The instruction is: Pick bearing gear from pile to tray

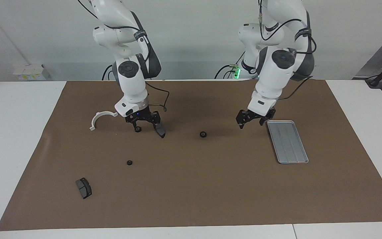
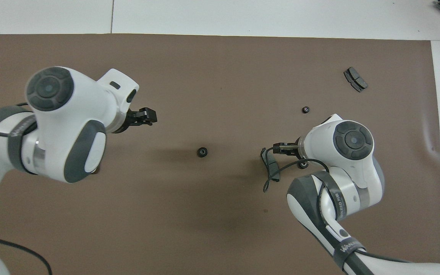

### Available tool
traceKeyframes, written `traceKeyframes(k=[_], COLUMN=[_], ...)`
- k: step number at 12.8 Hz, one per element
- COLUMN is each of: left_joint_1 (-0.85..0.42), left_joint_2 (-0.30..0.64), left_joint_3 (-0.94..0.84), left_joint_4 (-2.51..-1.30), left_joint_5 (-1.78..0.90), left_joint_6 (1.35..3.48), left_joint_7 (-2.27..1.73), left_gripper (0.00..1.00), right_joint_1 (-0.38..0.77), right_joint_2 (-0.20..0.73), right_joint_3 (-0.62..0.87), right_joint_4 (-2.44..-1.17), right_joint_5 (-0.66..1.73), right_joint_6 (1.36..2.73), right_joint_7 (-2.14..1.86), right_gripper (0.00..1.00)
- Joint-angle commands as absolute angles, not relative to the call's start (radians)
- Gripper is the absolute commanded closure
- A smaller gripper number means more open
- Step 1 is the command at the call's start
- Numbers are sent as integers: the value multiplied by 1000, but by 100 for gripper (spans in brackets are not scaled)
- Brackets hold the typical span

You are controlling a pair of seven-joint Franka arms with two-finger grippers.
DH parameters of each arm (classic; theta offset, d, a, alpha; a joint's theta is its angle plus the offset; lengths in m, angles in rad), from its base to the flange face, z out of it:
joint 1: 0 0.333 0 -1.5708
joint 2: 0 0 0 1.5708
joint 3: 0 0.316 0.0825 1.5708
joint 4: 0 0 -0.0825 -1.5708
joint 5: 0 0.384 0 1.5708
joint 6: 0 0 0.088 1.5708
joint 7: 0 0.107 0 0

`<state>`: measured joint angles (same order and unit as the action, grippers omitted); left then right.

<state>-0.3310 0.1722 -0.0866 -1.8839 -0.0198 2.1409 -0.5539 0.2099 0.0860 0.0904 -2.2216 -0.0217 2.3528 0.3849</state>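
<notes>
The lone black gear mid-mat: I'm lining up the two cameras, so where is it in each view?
Facing view: the gear lies at mid-mat, between the tray and a brake pad.
Overhead view: the gear lies at mid-picture; the left arm hides the tray.
Shared landmark: that brake pad.

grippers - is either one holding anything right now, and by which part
Nothing is held. The right gripper is open, low over a small black gear beside a brake pad. The left gripper is open and empty, beside the tray.
</notes>
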Motion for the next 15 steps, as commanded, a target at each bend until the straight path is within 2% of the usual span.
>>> traceKeyframes(k=[1,3,11,12,13,15], left_joint_1=[-446,-491,-577,-578,-578,-583], left_joint_2=[286,336,408,408,408,405], left_joint_3=[-69,-69,-69,-69,-69,-71], left_joint_4=[-1881,-1879,-1894,-1896,-1896,-1904], left_joint_5=[-18,-18,-18,-18,-18,-18], left_joint_6=[2285,2339,2361,2359,2359,2349], left_joint_7=[-713,-736,-736,-736,-733,-730], left_gripper=[0,0,0,0,0,3], right_joint_1=[184,172,135,137,137,137], right_joint_2=[52,60,78,75,75,75], right_joint_3=[103,101,103,103,103,103], right_joint_4=[-2292,-2310,-2408,-2416,-2416,-2416], right_joint_5=[0,0,0,0,0,0], right_joint_6=[2399,2430,2556,2556,2553,2554], right_joint_7=[338,319,288,288,288,290], right_gripper=[0,0,0,3,12,36])
